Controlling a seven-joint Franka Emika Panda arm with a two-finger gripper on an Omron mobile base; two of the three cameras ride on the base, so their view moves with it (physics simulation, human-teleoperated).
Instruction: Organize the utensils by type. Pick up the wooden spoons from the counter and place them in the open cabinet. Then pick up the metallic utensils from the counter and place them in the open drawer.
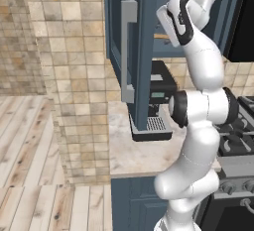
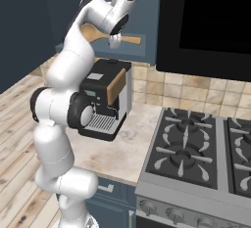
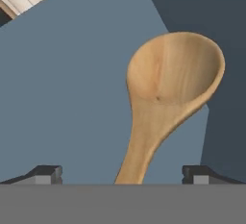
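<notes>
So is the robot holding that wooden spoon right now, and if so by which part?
Nothing is held. The fingers stand wide apart, and the wooden spoon lies free on the cabinet shelf, its handle running between them without touching either.

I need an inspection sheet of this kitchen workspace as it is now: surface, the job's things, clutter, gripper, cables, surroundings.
Surface: beige stone counter over dark blue base cabinets; no utensils seen on the part in view.
Job's things: one wooden spoon lies on the shelf of the open cabinet, its handle passing between the finger tips.
Clutter: coffee machine stands on the counter below the cabinet.
Gripper: gripper is open, raised at the cabinet shelf; its tips stand apart on both sides of the spoon's handle, not closed on it.
Cables: nothing seen.
Surroundings: gas stove right of the counter, tiled wall, wooden floor.
</notes>
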